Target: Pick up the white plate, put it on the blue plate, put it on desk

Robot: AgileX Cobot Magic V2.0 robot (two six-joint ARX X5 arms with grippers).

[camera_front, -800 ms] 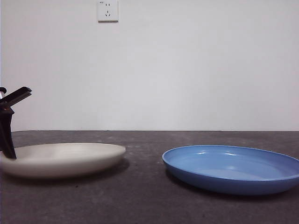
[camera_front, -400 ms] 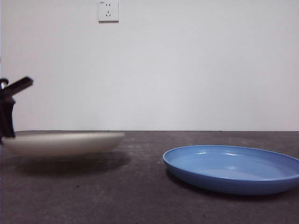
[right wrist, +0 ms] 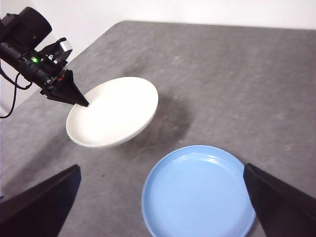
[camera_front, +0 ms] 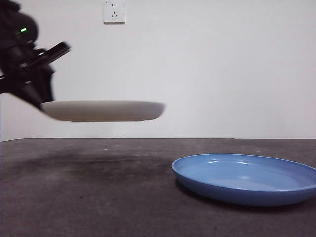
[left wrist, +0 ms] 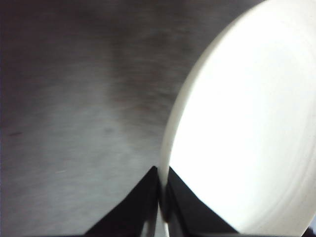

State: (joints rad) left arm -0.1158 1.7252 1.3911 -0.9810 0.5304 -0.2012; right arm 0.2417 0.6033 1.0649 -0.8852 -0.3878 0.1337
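My left gripper [camera_front: 43,104] is shut on the rim of the white plate [camera_front: 106,110] and holds it level in the air, well above the desk [camera_front: 98,197], at the left of the front view. In the left wrist view the jaws pinch the plate's edge [left wrist: 160,197], with the plate [left wrist: 247,133] spreading beyond them. The blue plate [camera_front: 245,177] rests on the desk at the right. The right wrist view shows the white plate [right wrist: 112,111] raised beside the blue plate [right wrist: 199,192], held by the left gripper [right wrist: 84,103]. My right gripper [right wrist: 160,217] is open and empty, high above the desk.
A white wall with a socket [camera_front: 114,11] stands behind the desk. The desk's far edge and left side [right wrist: 113,29] show in the right wrist view. The white plate casts a faint shadow on the desk [camera_front: 74,160].
The left gripper has lifted the white plate off the desk and carried it up and to the right. The blue plate has not moved.
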